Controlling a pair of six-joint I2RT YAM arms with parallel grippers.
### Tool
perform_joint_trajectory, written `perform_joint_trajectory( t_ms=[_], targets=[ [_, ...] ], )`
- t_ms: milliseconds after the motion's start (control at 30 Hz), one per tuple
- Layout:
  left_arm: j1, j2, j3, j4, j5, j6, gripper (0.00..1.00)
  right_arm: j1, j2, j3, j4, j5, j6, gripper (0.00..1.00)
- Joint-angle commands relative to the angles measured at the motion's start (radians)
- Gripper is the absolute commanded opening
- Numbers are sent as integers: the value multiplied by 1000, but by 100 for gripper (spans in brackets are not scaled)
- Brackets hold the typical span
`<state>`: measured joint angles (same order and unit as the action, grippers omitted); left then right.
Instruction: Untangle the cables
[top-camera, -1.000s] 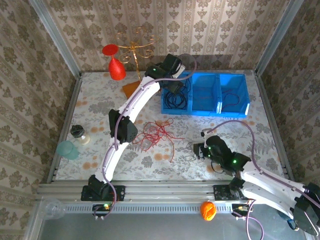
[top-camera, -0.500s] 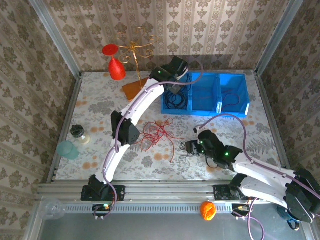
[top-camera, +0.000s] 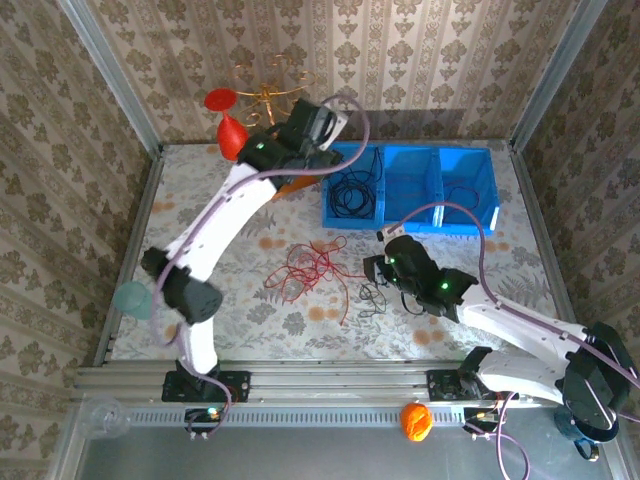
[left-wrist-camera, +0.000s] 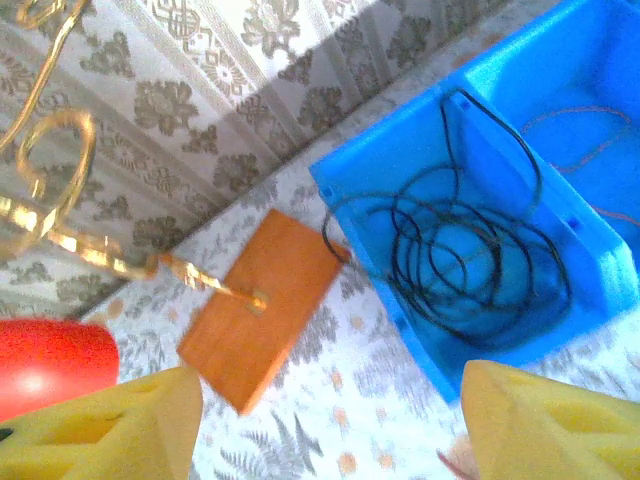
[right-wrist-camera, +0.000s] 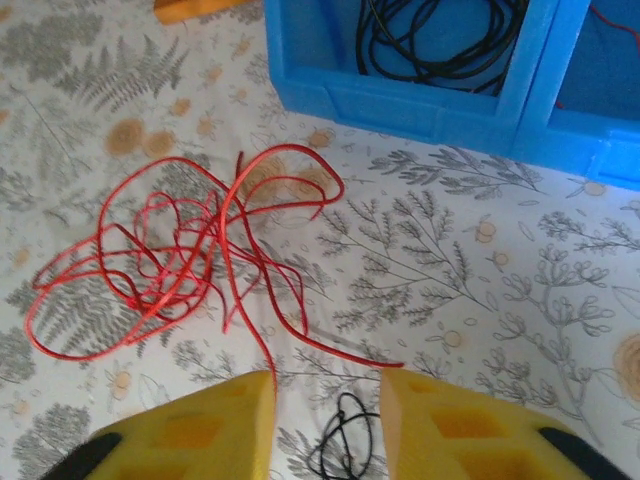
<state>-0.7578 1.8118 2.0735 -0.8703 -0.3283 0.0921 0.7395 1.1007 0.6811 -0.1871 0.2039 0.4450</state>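
Note:
A loose tangle of red cables (top-camera: 308, 268) (right-wrist-camera: 170, 255) lies mid-table. A coiled black cable (top-camera: 350, 190) (left-wrist-camera: 470, 262) rests in the left compartment of the blue bin (top-camera: 412, 222), and a thin red cable (top-camera: 465, 195) in the right one. A small black cable loop (top-camera: 372, 298) (right-wrist-camera: 345, 452) lies on the table between the yellow fingers (right-wrist-camera: 190, 432) of my right gripper (top-camera: 373, 272) (right-wrist-camera: 327, 425), which is open just right of the red tangle. My left gripper (top-camera: 318, 128) (left-wrist-camera: 330, 430) hangs open and empty at the back, left of the bin.
A gold wire stand (top-camera: 268, 95) on an orange wooden base (left-wrist-camera: 265, 305) and a red vase (top-camera: 232, 135) (left-wrist-camera: 45, 362) stand at the back left. A teal cup (top-camera: 130, 298) sits at the left edge. An orange ball (top-camera: 416, 420) rests on the front rail.
The left arm swung left from above the bin's left compartment toward the gold stand. The right gripper slid left and toward the back, closer to the red tangle.

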Motion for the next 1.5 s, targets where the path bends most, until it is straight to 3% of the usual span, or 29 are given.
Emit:
perform_joint_trajectory(
  t_ms=[0,67,233,333,433,533,700,800,933,967,1033,1067,1167,1233,1333,1467],
  targets=[
    [-17,-218,-333,185,45,-107,70,-8,20,13,-126,26,11,26],
    [-20,-382,-618,344,122,-202,70,-16,29,4,-149,-16,21,23],
    [-68,-681,-1147,569,227,-441,70,-39,78,12,-212,-125,14,33],
    [-103,-733,-1323,651,268,-560,68,-43,89,-10,-213,-230,19,35],
    [-157,-721,-1420,710,255,-642,67,-43,80,-50,-194,-320,37,28],
    [-195,-668,-1455,813,291,-698,67,-43,69,-90,-172,-389,39,28],
    [-201,-544,-1388,841,308,-697,66,-42,103,-124,-153,-328,56,25],
    [-202,-499,-1356,850,319,-692,67,-43,123,-130,-148,-316,57,16],
    [-202,-464,-1351,880,345,-706,67,-43,123,-141,-138,-318,54,15],
    [-201,-457,-1353,891,352,-712,67,-43,124,-143,-137,-316,51,17],
    [-202,-440,-1362,925,375,-730,68,-43,134,-146,-125,-303,54,35],
    [-201,-430,-1365,946,388,-745,68,-43,143,-146,-120,-302,54,38],
    [-201,-378,-1373,1026,449,-794,68,-43,184,-128,-110,-325,46,40],
    [-203,-334,-1373,1090,491,-834,67,-43,203,-124,-100,-329,44,32],
    [-213,-274,-1367,1159,525,-875,65,-42,181,-128,-102,-317,50,11],
    [-225,-220,-1341,1177,535,-893,63,-33,82,-143,-126,-311,69,0]
  ],
)
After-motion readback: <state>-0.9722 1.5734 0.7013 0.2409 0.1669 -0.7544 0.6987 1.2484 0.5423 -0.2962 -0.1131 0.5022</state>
